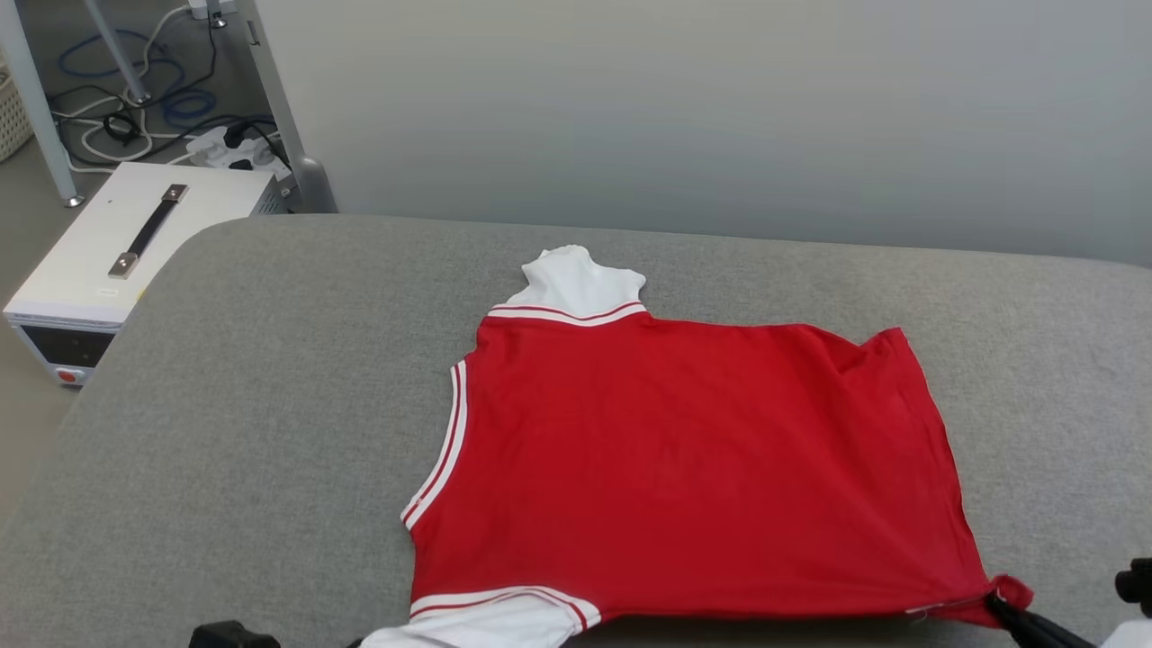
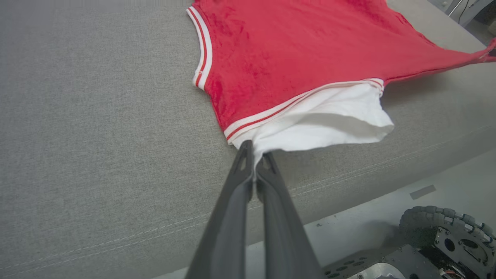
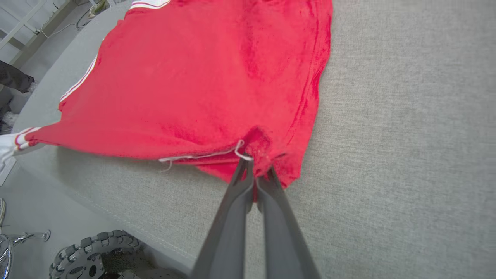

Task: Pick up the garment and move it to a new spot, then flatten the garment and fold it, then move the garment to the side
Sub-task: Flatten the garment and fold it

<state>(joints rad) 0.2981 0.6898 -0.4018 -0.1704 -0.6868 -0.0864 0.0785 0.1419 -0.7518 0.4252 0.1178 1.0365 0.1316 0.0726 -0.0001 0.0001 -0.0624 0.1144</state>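
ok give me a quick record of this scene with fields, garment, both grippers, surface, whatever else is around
garment: red jersey, plain red side up, spread mostly flat, neck trim toward the robot's left, hem toward its right
left gripper: shut on the near white sleeve
right gripper: shut on the near hem corner, pulled taut
surface: grey fabric-covered top
nearby: white box with a black handle, on the floor at far left
fold state: not yet folded
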